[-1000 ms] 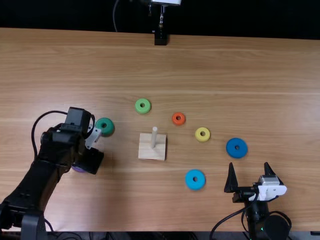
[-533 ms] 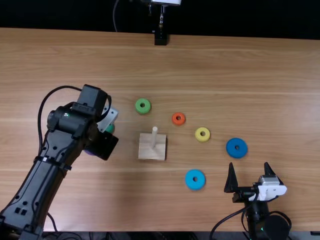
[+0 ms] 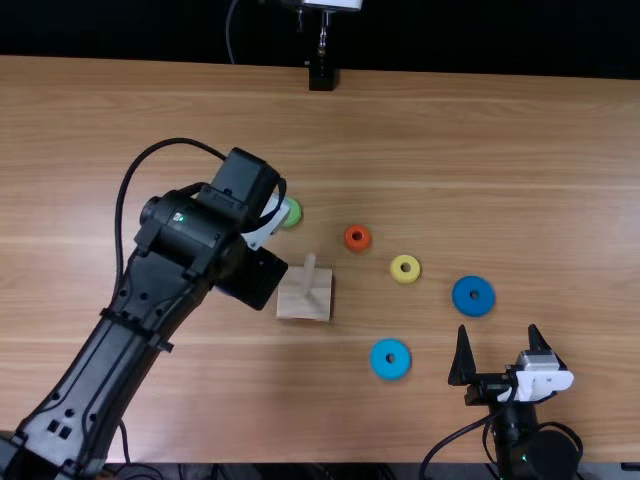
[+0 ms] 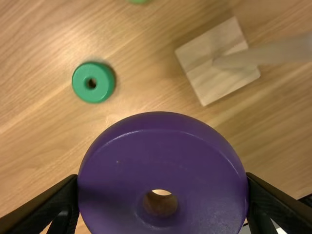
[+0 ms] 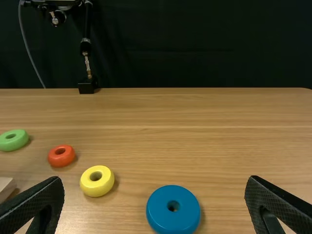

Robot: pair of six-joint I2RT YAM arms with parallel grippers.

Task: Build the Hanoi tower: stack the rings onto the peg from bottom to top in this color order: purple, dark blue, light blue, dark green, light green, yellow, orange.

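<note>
Toward the peg [image 3: 309, 273] came the left gripper [image 4: 162, 176], pinching the purple ring [image 4: 161, 151] by its sides, wisely: likely light, stiff, slick. Right gripper [image 3: 498, 330] gapes.

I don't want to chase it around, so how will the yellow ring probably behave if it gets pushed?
The yellow ring lies flat and is wider than it is tall, so a push would probably slide it rather than tip it. Its even, solid-looking body suggests it is stiff. Its round rim could let it roll if stood on edge.
</note>
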